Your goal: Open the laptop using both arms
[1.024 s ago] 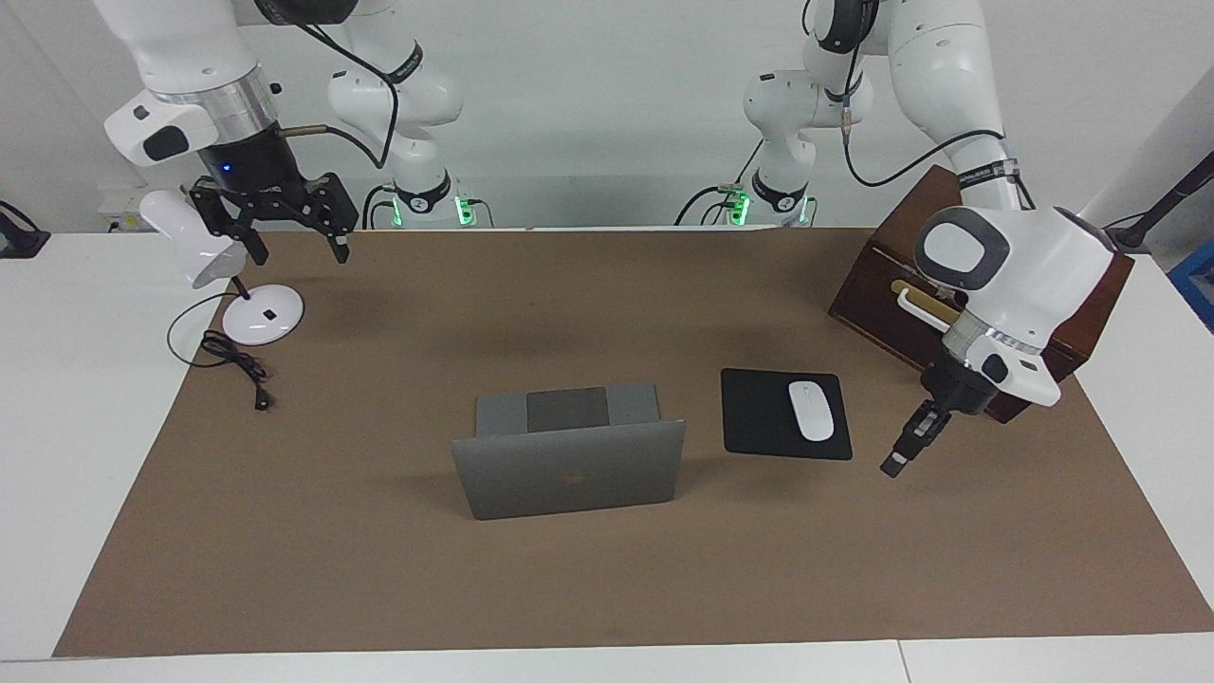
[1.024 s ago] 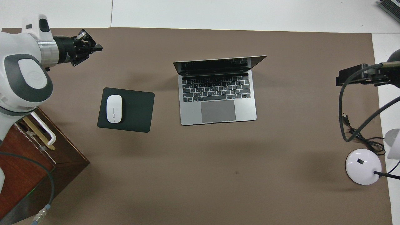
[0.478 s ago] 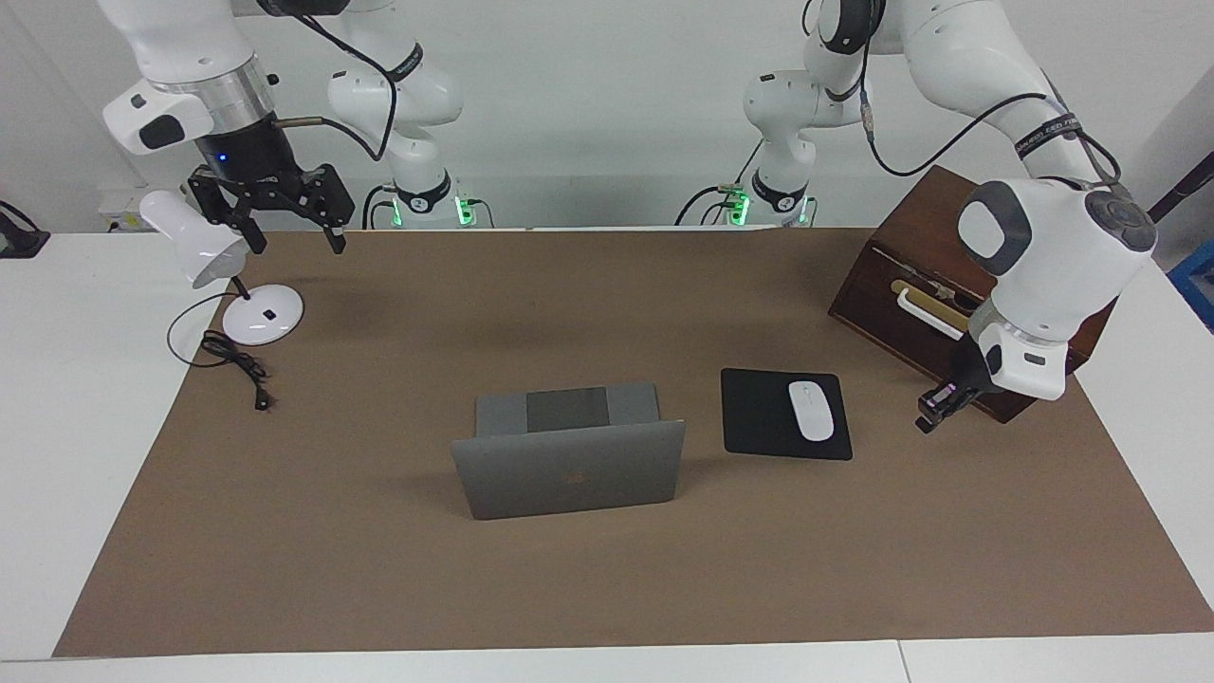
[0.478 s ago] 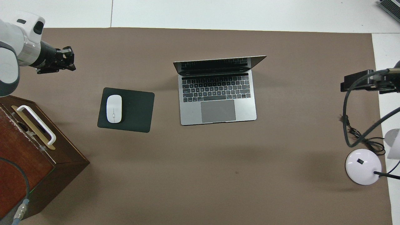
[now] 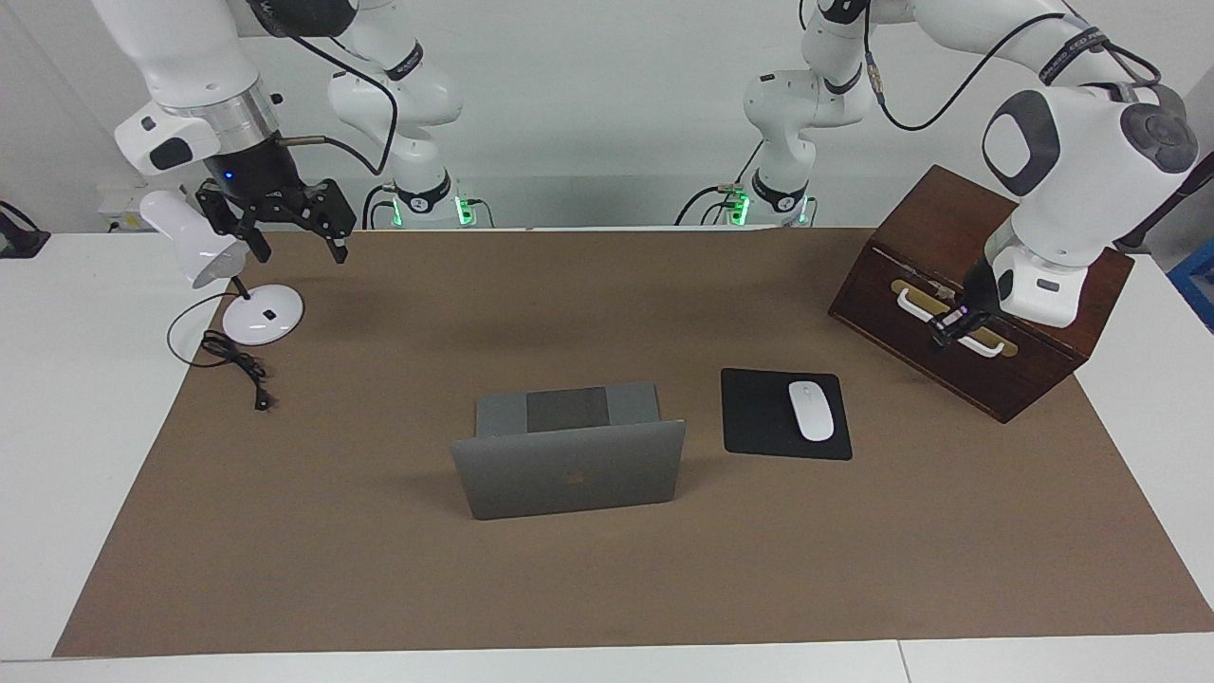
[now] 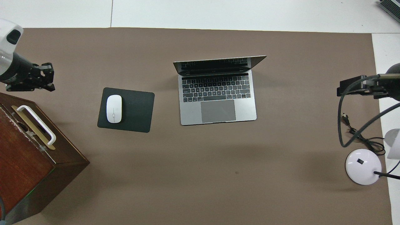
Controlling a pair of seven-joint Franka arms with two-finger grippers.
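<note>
The silver-grey laptop [image 5: 569, 479] [image 6: 217, 100] sits mid-table with its lid raised and its dark keyboard showing toward the robots. Neither gripper touches it. My left gripper [image 5: 951, 327] [image 6: 47, 78] hangs in the air by the handle side of the wooden box, its fingertips together and holding nothing. My right gripper [image 5: 299, 251] [image 6: 353, 87] is raised over the mat's edge beside the lamp at the right arm's end, fingers spread and empty.
A dark wooden box [image 5: 910, 228] [image 6: 28, 162] with a white handle stands at the left arm's end. A black mouse pad [image 5: 759, 417] [image 6: 137, 109] with a white mouse [image 5: 811, 410] lies beside the laptop. A white lamp [image 5: 263, 314] [image 6: 363, 166] and its cable lie at the right arm's end.
My left arm has lifted and drawn back from beside the mouse pad to the wooden box, gripper still shut. The right gripper has shifted only slightly. The laptop has not moved.
</note>
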